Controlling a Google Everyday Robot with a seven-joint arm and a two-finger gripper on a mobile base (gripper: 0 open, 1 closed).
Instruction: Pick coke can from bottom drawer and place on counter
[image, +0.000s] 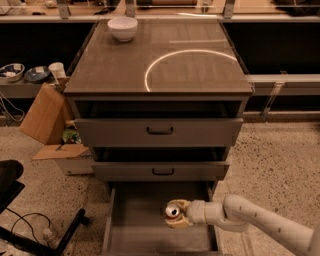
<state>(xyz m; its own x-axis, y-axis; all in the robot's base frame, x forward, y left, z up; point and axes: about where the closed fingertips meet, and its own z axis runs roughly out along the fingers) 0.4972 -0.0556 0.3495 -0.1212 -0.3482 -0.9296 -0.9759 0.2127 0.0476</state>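
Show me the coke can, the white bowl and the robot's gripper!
coke can (173, 210): camera view, on its silver top.
white bowl (122, 31): camera view, on its outer wall.
gripper (175, 215): camera view, midway between fingertips closed around the can, above the bottom drawer (135, 220).

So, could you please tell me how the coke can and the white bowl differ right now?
The coke can is red with a silver top; the bowl is white. The can is much smaller than the bowl. The can is held in the gripper above the bottom drawer; the bowl stands free on the counter. Both face upward.
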